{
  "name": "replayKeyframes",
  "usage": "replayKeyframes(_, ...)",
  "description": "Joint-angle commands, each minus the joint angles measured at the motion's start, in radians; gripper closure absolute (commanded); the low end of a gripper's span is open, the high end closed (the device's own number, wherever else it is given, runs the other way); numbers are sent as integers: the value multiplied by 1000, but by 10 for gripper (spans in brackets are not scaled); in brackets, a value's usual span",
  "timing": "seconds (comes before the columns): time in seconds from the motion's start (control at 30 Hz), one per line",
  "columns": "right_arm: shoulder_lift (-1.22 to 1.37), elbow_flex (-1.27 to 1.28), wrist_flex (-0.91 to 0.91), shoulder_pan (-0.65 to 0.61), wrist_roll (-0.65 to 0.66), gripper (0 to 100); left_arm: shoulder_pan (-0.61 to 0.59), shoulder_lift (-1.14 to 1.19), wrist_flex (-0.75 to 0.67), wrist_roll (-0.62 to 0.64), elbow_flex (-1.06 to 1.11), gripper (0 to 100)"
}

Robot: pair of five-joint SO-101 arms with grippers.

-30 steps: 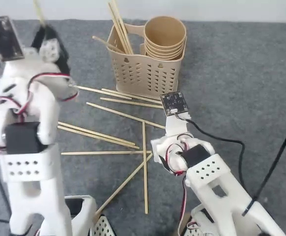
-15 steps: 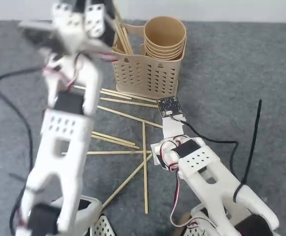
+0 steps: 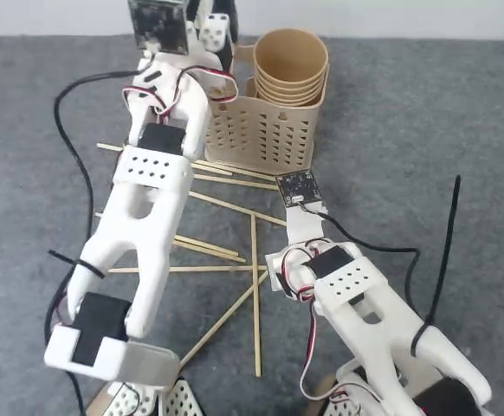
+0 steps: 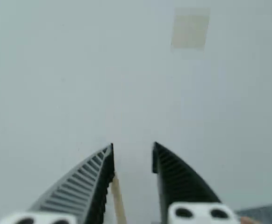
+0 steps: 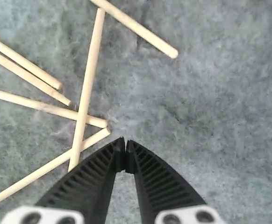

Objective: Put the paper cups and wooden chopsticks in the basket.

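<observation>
The paper cups (image 3: 292, 57) look done: they sit nested in one stack inside the basket (image 3: 261, 134), which stands near the far edge of the table (image 3: 425, 130), about midway along it. No loose cup lies on the grey cover.

The chopsticks are the part left. A good many loose chopsticks (image 3: 255, 286) lie crossed and fanned over the middle of the table, between the basket and the near edge.

The left arm stretches up beside the basket's left end. Its left end effector (image 4: 133, 145) is released, jaws apart and pointing at the pale wall. One chopstick (image 4: 118, 200) leans against the inner face of one jaw, with the gap wider than the stick, so it is not clamped. Whether its lower end already sits in the basket cannot be told, since the arm hides that corner.

The right end effector (image 5: 125, 142) is clenched, tips touching with nothing between them. It hangs low over the cover just beside several chopstick ends (image 5: 87, 88).

By my judgement the task is roughly half finished, with most of the chopsticks yet to be gathered.
</observation>
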Motion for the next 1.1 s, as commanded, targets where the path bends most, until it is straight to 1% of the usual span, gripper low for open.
replayKeyframes(0.0,-2,-68,-18,1,-9,990,2,-81,203,-23,-51,626)
replayKeyframes(0.07,-2,-68,-18,1,-9,990,2,-126,265,-21,-51,588)
replayKeyframes(0.17,-2,-72,-8,-1,-15,989,-28,-215,361,-26,-51,588)
replayKeyframes(0.23,-2,-110,47,-5,-20,989,-57,-293,437,-26,-51,588)
replayKeyframes(0.3,7,-160,94,-5,-58,989,-100,-377,534,-26,-51,588)
replayKeyframes(0.4,10,-189,104,-5,-127,989,-172,-511,686,-21,-50,588)
replayKeyframes(0.53,13,-196,76,-76,-135,988,-245,-646,870,-18,-45,588)
replayKeyframes(0.6,30,-207,65,-122,-166,985,-279,-692,948,-18,-45,588)
replayKeyframes(0.7,94,-241,36,-140,-181,918,-315,-746,1073,-18,-45,589)
replayKeyframes(0.77,162,-282,27,-140,-181,882,-350,-767,1148,-18,-45,611)
replayKeyframes(0.93,344,-399,28,-137,-181,880,-442,-798,1263,-18,-18,727)
replayKeyframes(1.0,397,-434,33,-136,-181,880,-473,-818,1278,-20,27,754)
replayKeyframes(1.07,432,-459,36,-136,-181,880,-508,-848,1260,-23,116,761)
